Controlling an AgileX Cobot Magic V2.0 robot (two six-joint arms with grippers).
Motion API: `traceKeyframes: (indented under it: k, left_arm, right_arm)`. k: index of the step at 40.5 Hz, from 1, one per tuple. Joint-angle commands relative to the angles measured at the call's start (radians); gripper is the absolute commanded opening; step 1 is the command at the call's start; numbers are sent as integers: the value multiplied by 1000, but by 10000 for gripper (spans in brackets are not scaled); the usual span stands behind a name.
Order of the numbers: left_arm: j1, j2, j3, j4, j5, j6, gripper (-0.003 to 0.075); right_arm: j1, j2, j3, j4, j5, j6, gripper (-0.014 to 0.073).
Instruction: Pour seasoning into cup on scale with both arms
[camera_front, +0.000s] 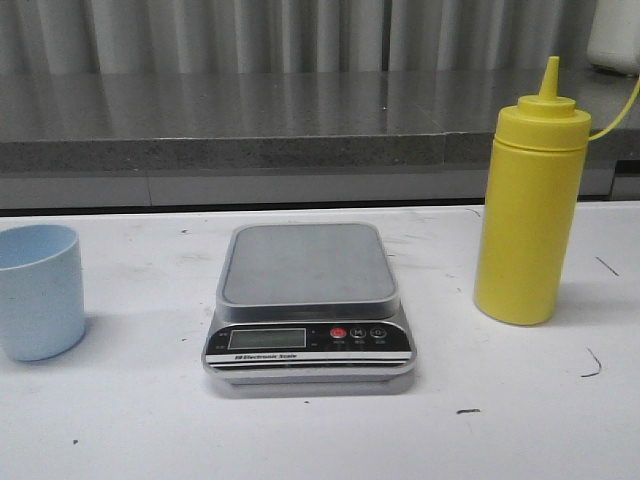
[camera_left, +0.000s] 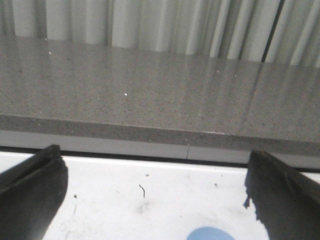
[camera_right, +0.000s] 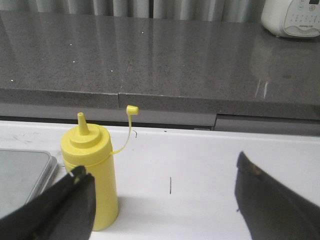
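The yellow seasoning bottle (camera_front: 530, 205) stands upright on the white table, right of the scale (camera_front: 308, 265), its small cap dangling off the nozzle on a strap. The scale sits in the middle with a bare platform. At the far left stands the pale blue cup (camera_front: 38, 290), on the table and apart from the scale. Neither arm shows in the front view. In the left wrist view my left gripper (camera_left: 155, 187) is open, the cup's rim (camera_left: 210, 234) just showing between its fingers. My right gripper (camera_right: 162, 192) is open too, with the seasoning bottle (camera_right: 92, 172) behind its one finger and the scale's corner (camera_right: 25, 172) beyond.
A grey stone counter (camera_front: 300, 115) runs along the back of the table, with a white appliance (camera_right: 292, 17) on it at the right. Small dark marks dot the white tabletop (camera_front: 470, 411).
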Motion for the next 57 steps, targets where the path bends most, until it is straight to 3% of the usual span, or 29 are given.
traceKeyframes:
  k: [1, 8, 14, 20, 25, 46, 52, 57]
  left_arm:
    - [-57, 98, -73, -9, -50, 18, 691]
    - [-214, 281, -167, -9, 32, 99, 691]
    - [-324, 461, -291, 6, 185, 99, 691]
    - [-374, 654, -439, 53, 423, 99, 691]
    - [-379, 792, -532, 62, 546, 99, 691]
    - [-379, 1124, -601, 85, 541, 99, 685]
    - [-379, 1155, -601, 85, 542, 99, 574]
    - [-379, 1159, -601, 85, 542, 99, 395]
  right_arm:
    - [2, 13, -29, -3, -78, -3, 592]
    - [2, 13, -29, -3, -78, -3, 592]
    - [2, 13, -29, -3, -78, -3, 592]
    - [2, 13, -29, -3, -78, -3, 592]
    - [2, 13, -29, -3, -78, -3, 592]
    - [2, 13, -29, -3, -78, -3, 592]
    - [2, 13, -29, -3, -78, -3, 592]
    - [2, 13, -29, -3, -78, -3, 592]
